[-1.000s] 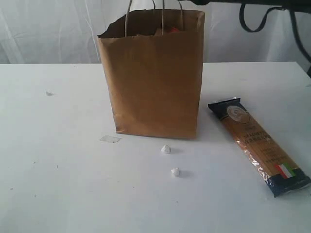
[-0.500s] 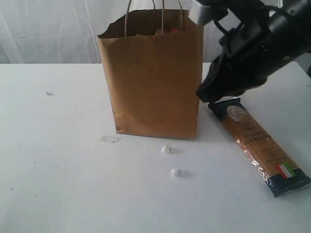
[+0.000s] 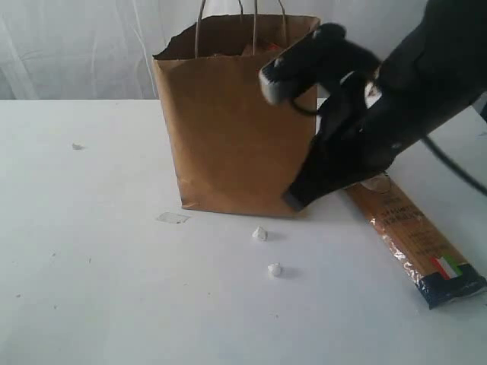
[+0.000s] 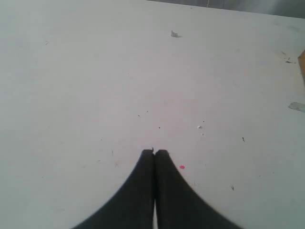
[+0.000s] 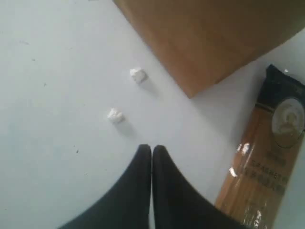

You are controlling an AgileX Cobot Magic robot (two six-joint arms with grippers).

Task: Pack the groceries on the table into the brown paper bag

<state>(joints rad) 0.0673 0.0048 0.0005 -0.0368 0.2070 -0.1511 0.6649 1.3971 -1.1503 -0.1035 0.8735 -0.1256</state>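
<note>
Exterior view: the right end effector, shut and empty, is seen low beside the brown paper bag. The long spaghetti packet, judged the target, is laid on the desk right of the bag; the jaws must be opened and set across it.

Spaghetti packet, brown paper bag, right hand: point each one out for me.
spaghetti packet (image 3: 412,237), exterior view, middle of its orange wrapper.
brown paper bag (image 3: 228,129), exterior view, front wall.
right hand (image 5: 151,149), right wrist view, between its shut fingertips.
</note>
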